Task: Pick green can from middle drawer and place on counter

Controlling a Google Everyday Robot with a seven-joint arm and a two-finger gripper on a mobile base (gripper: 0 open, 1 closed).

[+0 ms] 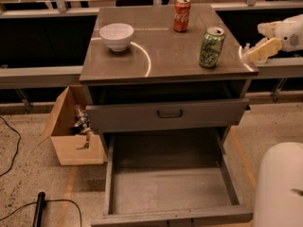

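The green can (210,47) stands upright on the right part of the counter (161,56), free of any hold. My gripper (263,39) hangs just past the counter's right edge, to the right of the can and apart from it. Its pale fingers (262,50) are spread and hold nothing. The middle drawer (165,188) is pulled out wide below, and its flat grey floor is bare.
A red cola can (182,14) stands at the counter's back and a white bowl (116,35) at its left. A shallower drawer with a dark handle (169,113) is partly out. A cardboard box (71,131) sits on the floor to the left. My white arm (281,188) is at the lower right.
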